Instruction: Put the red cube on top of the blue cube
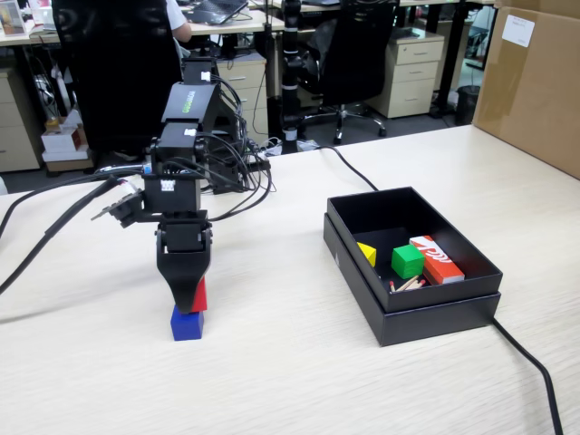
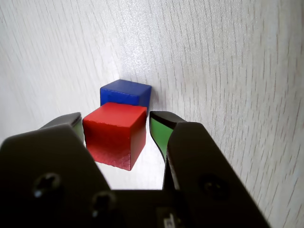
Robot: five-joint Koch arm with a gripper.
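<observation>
The red cube (image 2: 116,135) rests on the blue cube (image 2: 126,92), set a little off its middle. In the fixed view the red cube (image 1: 201,295) shows beside the black jaw, right above the blue cube (image 1: 187,323) on the pale wooden table (image 1: 272,362). My gripper (image 2: 117,118) points straight down, with one jaw on each side of the red cube. The left jaw is close against the cube. A strip of bright table shows between the cube and the green pad (image 2: 159,135) of the right jaw. In the fixed view the gripper (image 1: 192,304) hides most of the red cube.
A black open box (image 1: 412,299) stands to the right in the fixed view. It holds a green cube (image 1: 407,261), a yellow piece (image 1: 366,254) and a red-orange box with white markings (image 1: 437,259). Cables (image 1: 54,227) trail at the left and a cable (image 1: 535,372) at the right.
</observation>
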